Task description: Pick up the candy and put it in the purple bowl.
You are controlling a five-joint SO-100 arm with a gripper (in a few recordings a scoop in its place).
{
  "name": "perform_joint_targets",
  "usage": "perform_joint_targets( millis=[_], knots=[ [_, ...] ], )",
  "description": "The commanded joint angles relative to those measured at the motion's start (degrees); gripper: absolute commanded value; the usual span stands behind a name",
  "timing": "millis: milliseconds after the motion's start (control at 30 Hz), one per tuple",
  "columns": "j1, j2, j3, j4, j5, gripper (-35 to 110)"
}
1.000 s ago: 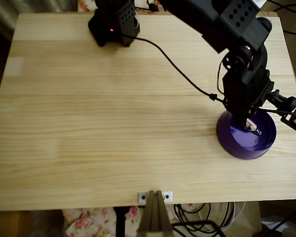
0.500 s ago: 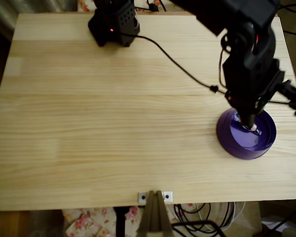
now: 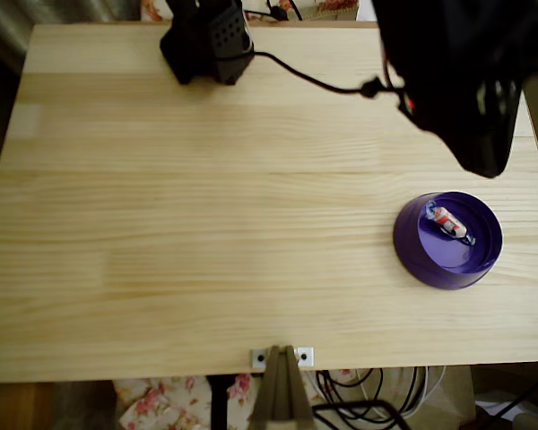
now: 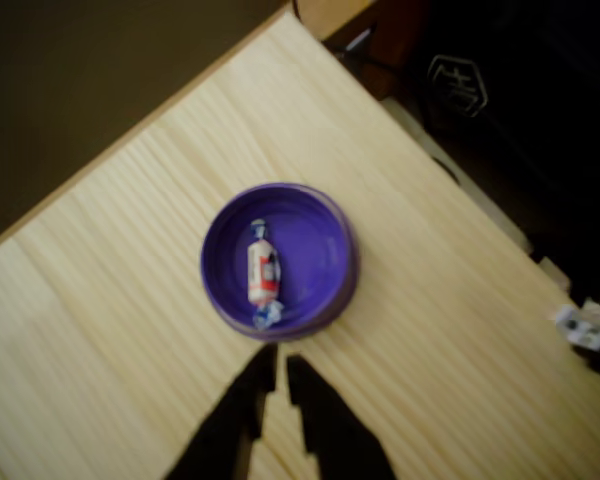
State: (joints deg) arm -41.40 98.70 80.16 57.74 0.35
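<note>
Candy [image 3: 449,222] is lying inside the purple bowl [image 3: 412,251], on its lighter inner floor, toward the back-left of the bowl in the overhead view. In the wrist view the candy [image 4: 263,272] is sitting left of centre in the bowl [image 4: 330,220], lengthwise up-down. Bowl is resting on the wooden table [image 3: 206,206] near its right edge. Gripper [image 4: 280,372] is hanging above the table just outside the bowl rim, jaws nearly closed with a thin gap showing, gripping nothing. Black cable [image 3: 305,79] is trailing across the table's far side.
</note>
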Motion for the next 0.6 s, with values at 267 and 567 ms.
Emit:
perform_joint_targets(
  millis=[267,567],
  knots=[
    [15.0,27.9,10.5,3.4,0.4,0],
    [30.3,42.1,20.7,6.7,4.0,0]
  ],
)
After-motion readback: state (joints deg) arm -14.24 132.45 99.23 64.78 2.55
